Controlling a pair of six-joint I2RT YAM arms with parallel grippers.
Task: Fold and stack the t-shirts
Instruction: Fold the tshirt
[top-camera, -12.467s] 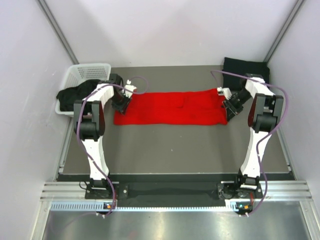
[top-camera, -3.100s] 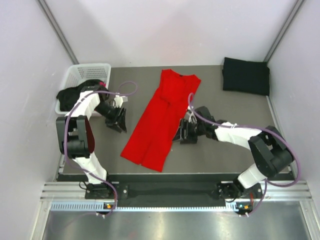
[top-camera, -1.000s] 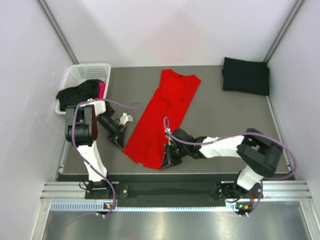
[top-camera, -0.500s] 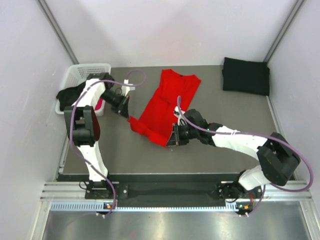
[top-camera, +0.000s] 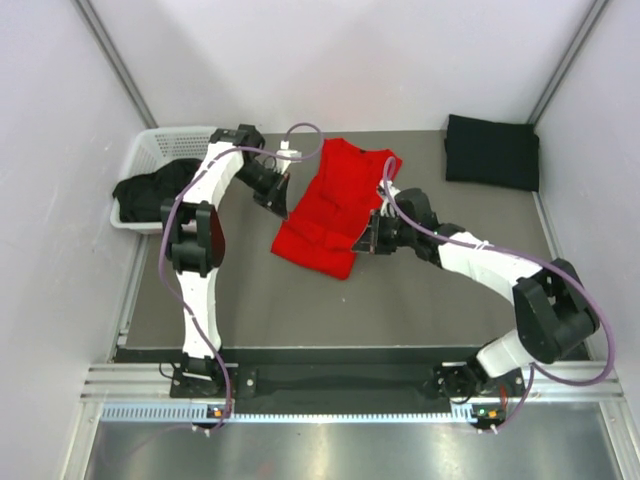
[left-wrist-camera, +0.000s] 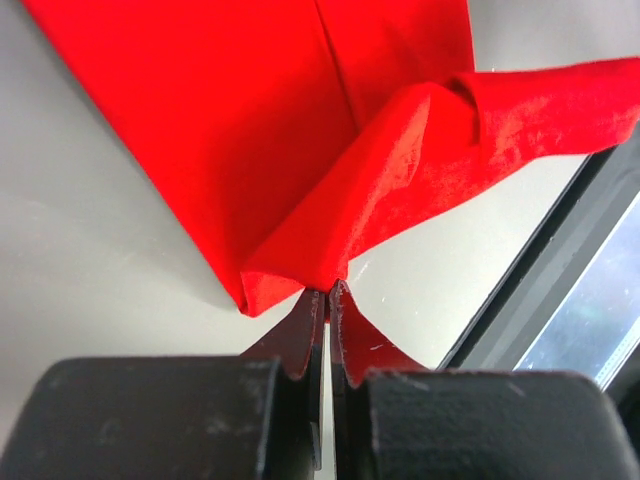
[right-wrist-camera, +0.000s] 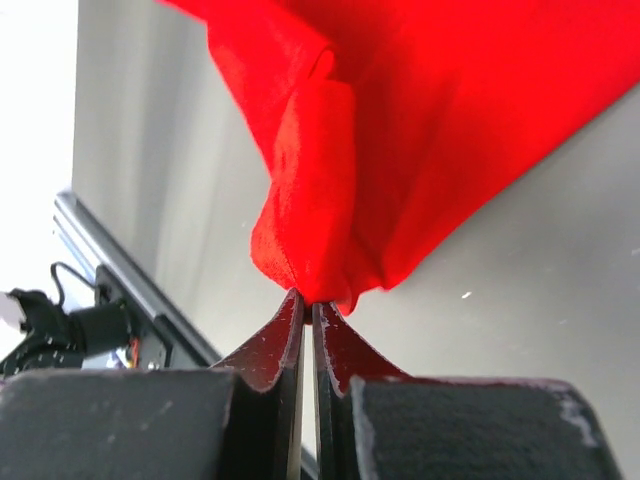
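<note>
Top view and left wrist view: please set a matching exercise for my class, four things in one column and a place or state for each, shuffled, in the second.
Things:
1. red t-shirt
2. black t-shirt
3. white basket
4. left gripper

Places or states:
a. lies folded in the far right corner
b. shut on a pinch of red cloth
c. lies mid-table, its near end lifted and doubled back
d. stands at the far left, with dark cloth hanging over its rim

Pairs: 1-c, 2-a, 3-d, 4-b
</note>
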